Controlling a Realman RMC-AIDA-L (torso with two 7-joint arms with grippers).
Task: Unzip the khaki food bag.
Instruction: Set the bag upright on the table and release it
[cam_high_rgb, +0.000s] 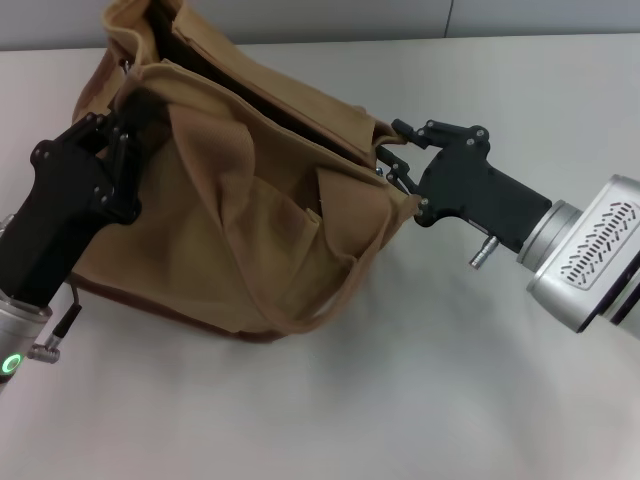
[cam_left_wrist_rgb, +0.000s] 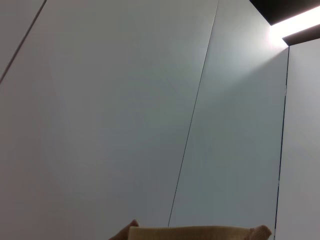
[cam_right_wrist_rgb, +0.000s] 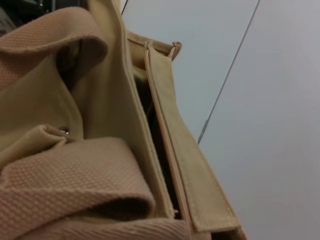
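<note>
The khaki food bag (cam_high_rgb: 250, 230) lies slumped on the white table, and the zip slit (cam_high_rgb: 290, 105) along its top gapes dark. My left gripper (cam_high_rgb: 110, 135) is at the bag's left end, shut on the fabric there. My right gripper (cam_high_rgb: 393, 152) is at the bag's right end, with its jaws spread on either side of the corner. The right wrist view shows the bag's top edge (cam_right_wrist_rgb: 170, 130), a strap handle (cam_right_wrist_rgb: 75, 175) and a small silver snap (cam_right_wrist_rgb: 64, 132) from close up. The left wrist view shows only a strip of the bag's fabric (cam_left_wrist_rgb: 195, 233).
The white table (cam_high_rgb: 450, 380) extends in front and to the right of the bag. A loose strap handle (cam_high_rgb: 330, 300) hangs over the bag's front. A grey wall (cam_high_rgb: 300, 20) stands behind the table.
</note>
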